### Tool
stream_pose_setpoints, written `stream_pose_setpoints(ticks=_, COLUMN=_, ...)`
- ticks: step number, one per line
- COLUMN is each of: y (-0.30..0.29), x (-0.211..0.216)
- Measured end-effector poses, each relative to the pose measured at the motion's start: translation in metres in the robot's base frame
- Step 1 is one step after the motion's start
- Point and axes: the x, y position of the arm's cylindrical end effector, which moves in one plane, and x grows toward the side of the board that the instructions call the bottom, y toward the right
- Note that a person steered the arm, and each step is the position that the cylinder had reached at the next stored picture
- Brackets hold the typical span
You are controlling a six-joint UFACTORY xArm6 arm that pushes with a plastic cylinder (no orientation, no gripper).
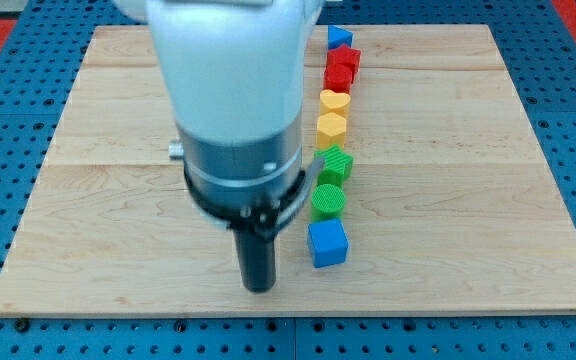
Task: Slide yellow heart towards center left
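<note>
The yellow heart [335, 101] lies in a column of blocks right of the board's middle, between a red block [339, 76] above it and a second yellow block [331, 127] below it. My arm fills the view's middle. Its dark rod ends in my tip [258, 288] near the board's bottom edge, left of the blue cube [328, 243]. The tip is well below and to the left of the yellow heart and touches no block.
The column runs top to bottom: a small blue block [339, 38], two red blocks [345, 60], the two yellow ones, a green block [336, 162], a green cylinder [328, 200], the blue cube. The wooden board [98, 200] lies on a blue pegboard.
</note>
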Motion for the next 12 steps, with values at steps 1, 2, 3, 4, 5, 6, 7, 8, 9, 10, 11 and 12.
stream_pose_setpoints(ticks=1, y=0.0, x=0.007)
stream_pose_setpoints(ticks=2, y=-0.001, x=0.007)
stream_pose_setpoints(ticks=3, y=0.021, x=0.007)
stream_pose_setpoints(ticks=4, y=0.049, x=0.007)
stream_pose_setpoints(ticks=5, y=0.062, x=0.008)
stream_pose_setpoints(ticks=6, y=0.062, x=0.008)
stream_pose_setpoints(ticks=7, y=0.099, x=0.007)
stream_pose_setpoints(ticks=8, y=0.164, x=0.006)
stream_pose_setpoints(ticks=9, y=0.19, x=-0.058)
stream_pose_setpoints(ticks=10, y=0.191, x=-0.135)
stream_pose_setpoints(ticks=11, y=0.19, x=-0.212)
stream_pose_setpoints(ticks=12, y=0.191, x=-0.219)
